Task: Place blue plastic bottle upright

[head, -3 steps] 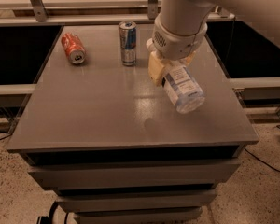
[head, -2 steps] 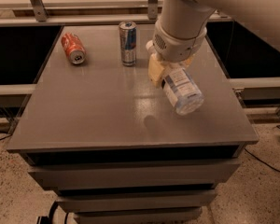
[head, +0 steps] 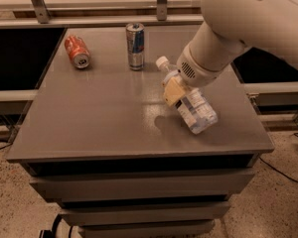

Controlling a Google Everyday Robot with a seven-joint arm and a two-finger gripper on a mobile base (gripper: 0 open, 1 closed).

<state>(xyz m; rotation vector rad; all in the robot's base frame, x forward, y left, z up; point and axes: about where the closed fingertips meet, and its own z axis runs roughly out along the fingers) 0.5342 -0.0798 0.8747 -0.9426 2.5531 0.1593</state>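
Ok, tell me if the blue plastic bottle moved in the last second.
Yes, slightly. Against the slim can, the blue plastic bottle, clamped in the gripper to the can's right, has moved down toward the table top and tilted; its white cap now shows.

Clear, ribbed, shiny plastic for the bottle [head: 198,114], with a smooth white plastic cap [head: 162,62] and a glossy label. Clamped around its upper part, over the right half of the counter [head: 89,118]: tool [head: 176,89] with matt cream fingers, plastic by the look. Smooth off-white hard shell on the arm [head: 238,29], slight sheen. Grey counter top smooth, semi-gloss, with faint light patches near the bottle. Shiny metal on the upright slim can [head: 135,46], silver rim. Glossy printed metal on the orange can [head: 77,52] lying on its side. Speckled, rough, stone-like floor [head: 10,202].
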